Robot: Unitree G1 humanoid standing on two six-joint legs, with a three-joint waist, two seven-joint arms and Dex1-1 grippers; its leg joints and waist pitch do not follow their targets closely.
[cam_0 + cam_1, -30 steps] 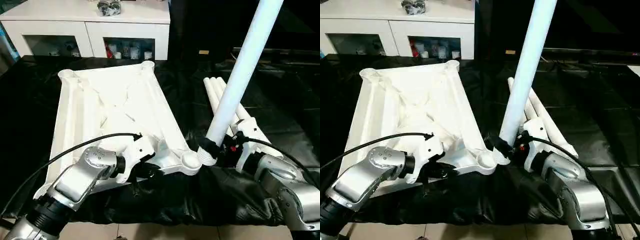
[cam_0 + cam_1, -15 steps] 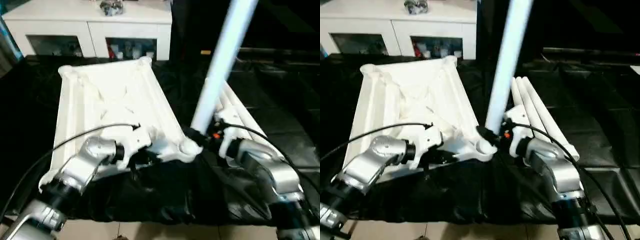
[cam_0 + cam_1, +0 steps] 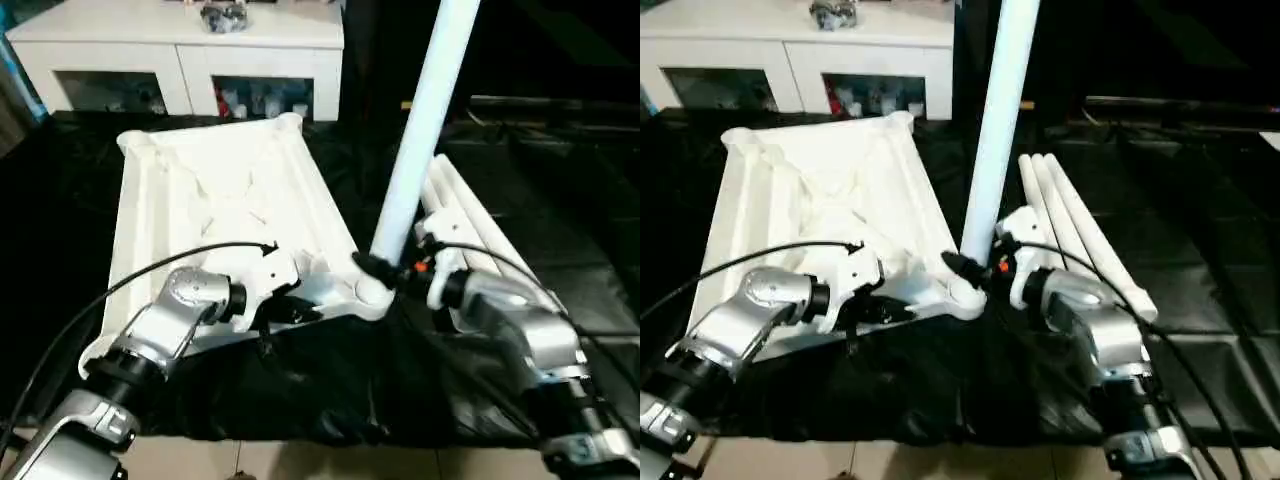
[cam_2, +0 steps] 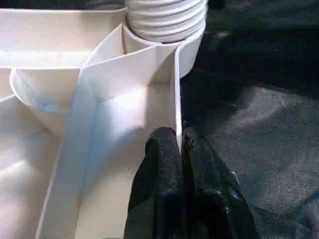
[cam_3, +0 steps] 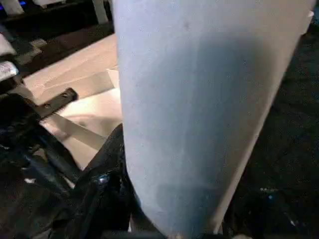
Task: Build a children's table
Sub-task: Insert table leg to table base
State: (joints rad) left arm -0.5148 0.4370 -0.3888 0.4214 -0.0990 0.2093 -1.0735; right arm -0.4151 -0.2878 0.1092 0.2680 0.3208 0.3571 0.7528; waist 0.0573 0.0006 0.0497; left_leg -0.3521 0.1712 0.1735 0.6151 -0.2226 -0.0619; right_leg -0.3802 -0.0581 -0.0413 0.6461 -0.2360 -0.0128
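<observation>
The white tabletop [image 3: 220, 210] lies ribbed side up on black cloth. My left gripper [image 4: 180, 142] is shut on the thin wall of its near rim, close to the near right corner socket [image 3: 366, 292]. A long white leg [image 3: 425, 120] stands almost upright, leaning slightly right. Its threaded end [image 4: 167, 20] sits in that socket. My right gripper [image 3: 385, 272] is shut on the leg just above the socket, one black finger [image 5: 107, 164] showing beside the tube [image 5: 199, 99]. Three more legs [image 3: 1080, 230] lie side by side to the right of the tabletop.
A white cabinet [image 3: 180, 50] with glass doors stands behind the tabletop, small items on top. Black cloth [image 3: 300, 400] covers the work surface down to its near edge, with pale floor below. A dark unit [image 3: 560, 110] sits at the back right.
My right gripper has carried the leg left, from beside the near right corner socket onto it, and stood it more upright. The left gripper keeps its hold on the rim. The tabletop has shifted.
</observation>
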